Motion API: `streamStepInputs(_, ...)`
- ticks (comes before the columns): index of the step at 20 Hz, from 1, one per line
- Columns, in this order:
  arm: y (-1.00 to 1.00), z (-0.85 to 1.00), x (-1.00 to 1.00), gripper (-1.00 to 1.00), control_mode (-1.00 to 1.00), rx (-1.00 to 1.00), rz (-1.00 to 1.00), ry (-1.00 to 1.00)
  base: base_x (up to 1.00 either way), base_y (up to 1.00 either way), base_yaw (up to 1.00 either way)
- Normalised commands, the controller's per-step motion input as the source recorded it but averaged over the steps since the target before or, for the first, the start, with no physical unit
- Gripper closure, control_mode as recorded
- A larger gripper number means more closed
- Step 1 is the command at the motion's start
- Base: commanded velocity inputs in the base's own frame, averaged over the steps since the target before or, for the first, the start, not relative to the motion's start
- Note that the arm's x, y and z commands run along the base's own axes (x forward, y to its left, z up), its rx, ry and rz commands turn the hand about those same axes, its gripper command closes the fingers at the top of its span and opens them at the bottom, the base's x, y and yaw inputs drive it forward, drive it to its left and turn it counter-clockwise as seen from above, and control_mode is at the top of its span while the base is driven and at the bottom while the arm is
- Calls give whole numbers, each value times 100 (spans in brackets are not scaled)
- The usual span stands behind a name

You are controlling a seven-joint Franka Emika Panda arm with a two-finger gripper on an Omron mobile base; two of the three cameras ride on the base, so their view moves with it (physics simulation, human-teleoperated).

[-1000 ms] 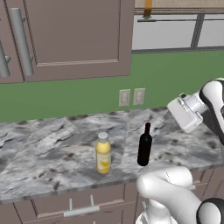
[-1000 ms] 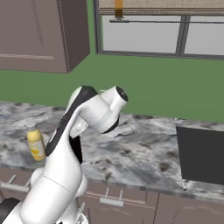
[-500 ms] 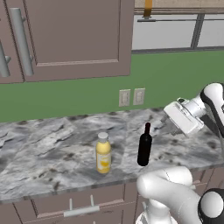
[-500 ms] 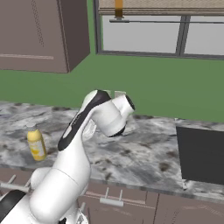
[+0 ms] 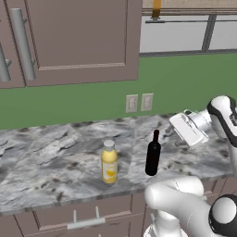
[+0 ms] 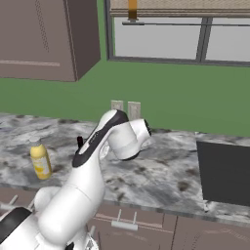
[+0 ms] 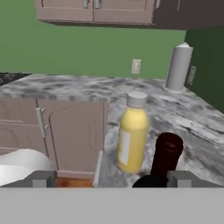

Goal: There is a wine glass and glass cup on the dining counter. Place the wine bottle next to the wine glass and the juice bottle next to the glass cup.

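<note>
i've got the gripper (image 7: 109, 179) wide open, holding nothing, up above and beside the wine bottle (image 5: 153, 153) nr the worktop's front edge, cos i'd grab it 1st.

I see even, flat rendered light in all views; no clear shadow beneath the wine bottle (image 5: 153, 154); no glare; coarse, slightly blurred textures throughout.
</note>
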Motion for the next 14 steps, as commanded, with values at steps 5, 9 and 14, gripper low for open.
streamStepInputs(5,0,-17,39,-100,-100,1,0,0,0,0,0)
streamStepInputs(9,-1,-15,42,-100,-100,2,2,0,0,0,0)
streamStepInputs(14,0,-22,36,-100,-100,2,2,0,0,0,0)
